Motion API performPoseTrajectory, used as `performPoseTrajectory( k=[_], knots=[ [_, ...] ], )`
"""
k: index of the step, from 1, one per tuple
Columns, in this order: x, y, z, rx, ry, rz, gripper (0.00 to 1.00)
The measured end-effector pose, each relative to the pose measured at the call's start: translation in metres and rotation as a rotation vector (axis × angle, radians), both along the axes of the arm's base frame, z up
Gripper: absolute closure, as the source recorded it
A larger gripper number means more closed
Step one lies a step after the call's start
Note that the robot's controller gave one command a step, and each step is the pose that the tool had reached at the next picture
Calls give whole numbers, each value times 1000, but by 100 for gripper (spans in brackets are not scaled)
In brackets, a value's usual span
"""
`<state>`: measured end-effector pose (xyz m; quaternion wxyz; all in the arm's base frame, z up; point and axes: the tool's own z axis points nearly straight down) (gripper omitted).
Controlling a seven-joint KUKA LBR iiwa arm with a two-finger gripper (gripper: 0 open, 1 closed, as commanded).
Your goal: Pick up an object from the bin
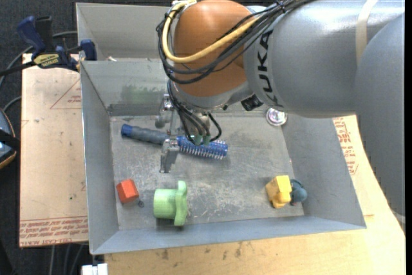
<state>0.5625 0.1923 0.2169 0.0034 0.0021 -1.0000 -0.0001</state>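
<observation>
Grey bin floor (257, 167), end effector (175, 150) low over a blue brush (207, 150)

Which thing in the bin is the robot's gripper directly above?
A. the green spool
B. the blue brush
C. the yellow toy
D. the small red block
B: the gripper hangs over the middle of the blue brush, while the red block, the green spool and the yellow toy lie apart from it, nearer the bin's front wall.
</observation>
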Motion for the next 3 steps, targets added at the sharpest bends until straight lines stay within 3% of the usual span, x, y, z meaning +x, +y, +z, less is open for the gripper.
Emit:
performPoseTrajectory(
  k=[1,2,3],
  knots=[
    [47,-54,-144,7,-21,3,0],
    [46,-52,-140,7,-19,7,100],
    [33,-66,1,2,-15,189,100]
  ],
)
